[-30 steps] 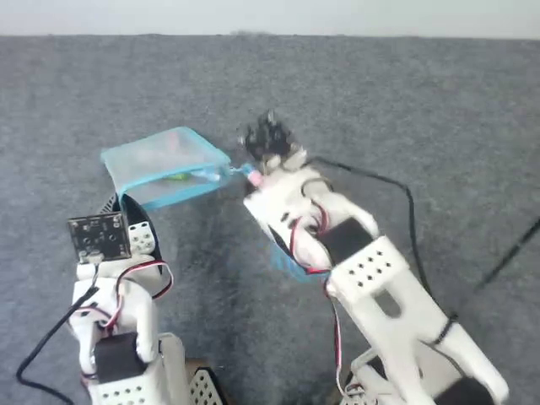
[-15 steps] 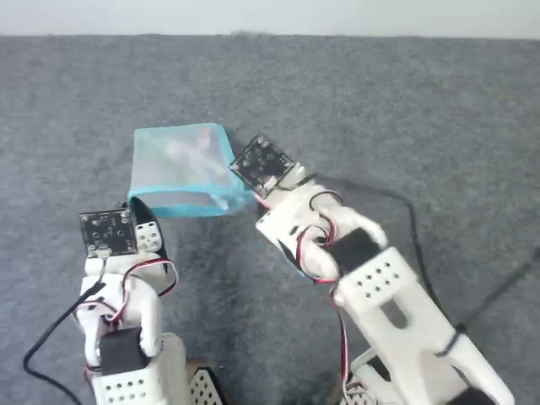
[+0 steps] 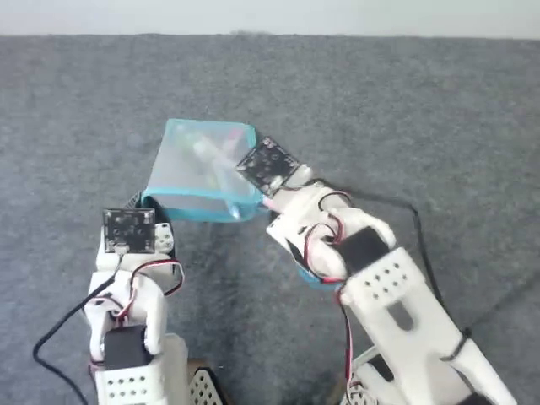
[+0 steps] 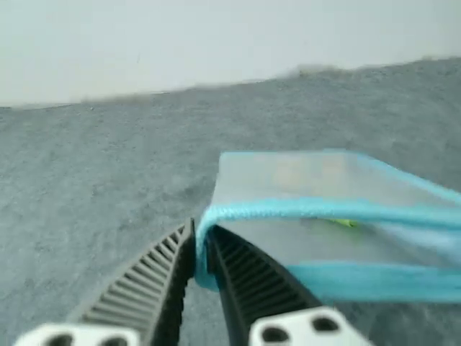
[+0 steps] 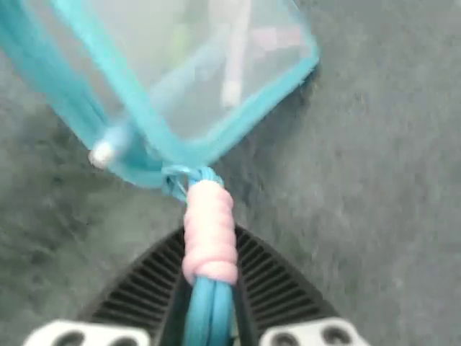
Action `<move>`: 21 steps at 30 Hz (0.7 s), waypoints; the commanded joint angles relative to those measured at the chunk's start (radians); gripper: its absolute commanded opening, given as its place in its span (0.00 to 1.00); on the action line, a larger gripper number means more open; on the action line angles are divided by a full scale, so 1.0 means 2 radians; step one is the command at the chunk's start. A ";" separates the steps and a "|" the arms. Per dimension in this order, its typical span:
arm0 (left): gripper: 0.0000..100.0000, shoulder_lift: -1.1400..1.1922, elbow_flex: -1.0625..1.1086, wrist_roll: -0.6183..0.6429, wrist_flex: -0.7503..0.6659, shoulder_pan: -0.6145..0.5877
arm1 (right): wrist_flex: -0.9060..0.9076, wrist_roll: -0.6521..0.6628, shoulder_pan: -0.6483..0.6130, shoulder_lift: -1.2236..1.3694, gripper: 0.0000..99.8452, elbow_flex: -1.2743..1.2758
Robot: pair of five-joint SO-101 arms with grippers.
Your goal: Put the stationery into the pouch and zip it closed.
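Turquoise pouch (image 3: 198,173) sat clenched in your left jaws, likely anchored so your right jaws, gripping the zip cord (image 5: 209,231), could pull.

level: bright and even in all three views; the grey felt desk (image 3: 422,101) is lit flat from edge to edge.
source: soft light from above; exact direction can't be told.
shadows: faint, soft-edged. Darker patch on the desk beside the far corner of the translucent turquoise-edged pouch (image 3: 202,164) in the right wrist view.
glare: milky sheen on the pouch face, no hard hotspot. The white wall (image 4: 216,36) is the brightest area.
dark parts: black ribbed left gripper (image 4: 202,249) and right gripper (image 5: 209,288) not crushed, ribs readable.
pink-wrapped zipper pull (image 5: 209,231): evenly lit.
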 commanded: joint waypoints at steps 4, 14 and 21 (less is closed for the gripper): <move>0.01 -0.003 0.000 0.025 -0.017 -0.017 | 0.092 0.007 -0.015 -0.099 0.01 -0.081; 0.01 0.005 -0.072 0.025 0.045 -0.011 | 0.027 0.003 0.016 -0.104 0.01 0.017; 0.01 0.009 -0.062 0.025 0.043 -0.013 | 0.082 0.004 0.016 -0.207 0.01 -0.025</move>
